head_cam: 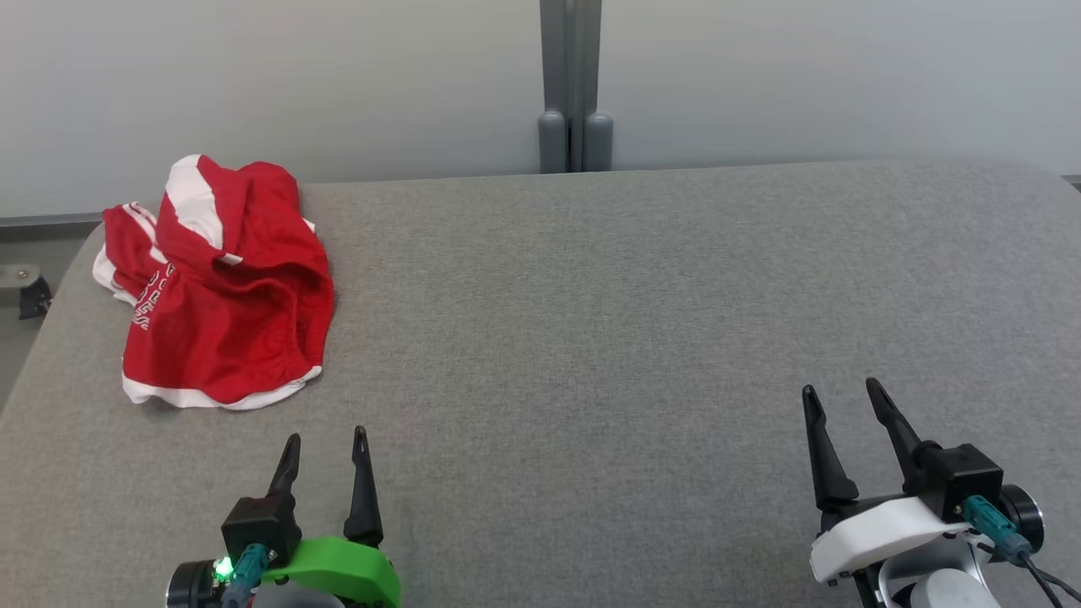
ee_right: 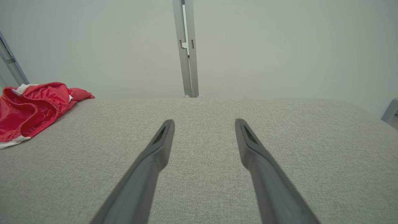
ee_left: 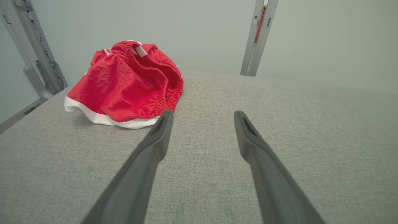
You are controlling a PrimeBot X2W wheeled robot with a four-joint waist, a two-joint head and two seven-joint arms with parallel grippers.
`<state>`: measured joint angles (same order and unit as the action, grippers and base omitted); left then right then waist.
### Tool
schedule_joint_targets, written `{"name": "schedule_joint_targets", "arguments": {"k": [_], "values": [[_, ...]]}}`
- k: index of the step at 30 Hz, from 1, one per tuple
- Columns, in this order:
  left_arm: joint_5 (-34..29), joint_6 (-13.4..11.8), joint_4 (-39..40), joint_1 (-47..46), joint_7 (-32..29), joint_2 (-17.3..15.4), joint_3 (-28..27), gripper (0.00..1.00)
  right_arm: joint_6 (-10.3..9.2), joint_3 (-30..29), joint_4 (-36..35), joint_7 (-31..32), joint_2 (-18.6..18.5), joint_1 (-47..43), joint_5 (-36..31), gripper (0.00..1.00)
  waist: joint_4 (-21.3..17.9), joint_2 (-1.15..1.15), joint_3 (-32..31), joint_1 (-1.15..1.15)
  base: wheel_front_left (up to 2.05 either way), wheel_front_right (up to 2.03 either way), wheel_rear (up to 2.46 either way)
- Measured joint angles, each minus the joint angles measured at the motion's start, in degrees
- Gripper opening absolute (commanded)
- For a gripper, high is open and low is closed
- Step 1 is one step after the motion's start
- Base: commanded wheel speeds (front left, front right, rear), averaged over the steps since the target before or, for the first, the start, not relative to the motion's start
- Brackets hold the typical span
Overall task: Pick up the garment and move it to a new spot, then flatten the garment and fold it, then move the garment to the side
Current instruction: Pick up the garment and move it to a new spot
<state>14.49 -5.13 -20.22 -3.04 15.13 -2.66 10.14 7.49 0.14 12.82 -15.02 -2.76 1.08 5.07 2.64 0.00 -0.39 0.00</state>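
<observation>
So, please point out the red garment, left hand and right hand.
red garment [head_cam: 228, 338], head view, middle of the red cloth.
left hand [head_cam: 327, 433], head view, between its fingertips.
right hand [head_cam: 841, 386], head view, between its fingertips.

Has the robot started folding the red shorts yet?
Nothing looks done yet: the red shorts lie crumpled in a heap at the far left of the grey table. Nothing is in hand: the left hand and right hand are both open and empty. Picking up, flattening, folding and moving aside are all left.
</observation>
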Motion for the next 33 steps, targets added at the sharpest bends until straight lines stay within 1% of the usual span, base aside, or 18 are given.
{"name": "schedule_joint_targets", "arguments": {"k": [6,18,24,28,33], "values": [[-0.89,0.01,0.09,-0.46,0.0,-0.02,-0.81,1.0,-0.01,-0.65,-1.3,-0.02,-0.02,-0.48,0.38,1.0,3.98,0.0,0.16,0.0,0.0,0.0,0.0],[-1.6,0.1,0.66,-0.77,0.03,-0.04,-3.04,1.0,0.0,0.46,-1.87,-0.02,0.01,-0.35,0.9,1.0,16.08,0.0,0.68,0.0,0.0,0.0,0.0],[-1.62,0.03,0.86,-0.27,0.03,-0.05,-3.61,1.0,0.0,0.78,-1.65,-0.02,0.0,-0.18,0.91,1.0,21.33,0.0,0.91,0.0,0.0,0.0,0.0],[-1.6,0.02,0.94,-0.17,0.03,-0.05,-3.93,1.0,0.0,1.02,-1.49,-0.02,0.01,-0.06,0.88,1.0,23.69,0.0,1.02,0.0,0.0,0.0,0.0],[-1.48,-0.31,1.15,0.19,0.03,-0.05,-4.31,1.0,0.0,1.49,-1.36,-0.02,0.02,0.19,0.86,1.0,24.38,0.0,0.96,0.0,0.0,0.0,0.0]]}}
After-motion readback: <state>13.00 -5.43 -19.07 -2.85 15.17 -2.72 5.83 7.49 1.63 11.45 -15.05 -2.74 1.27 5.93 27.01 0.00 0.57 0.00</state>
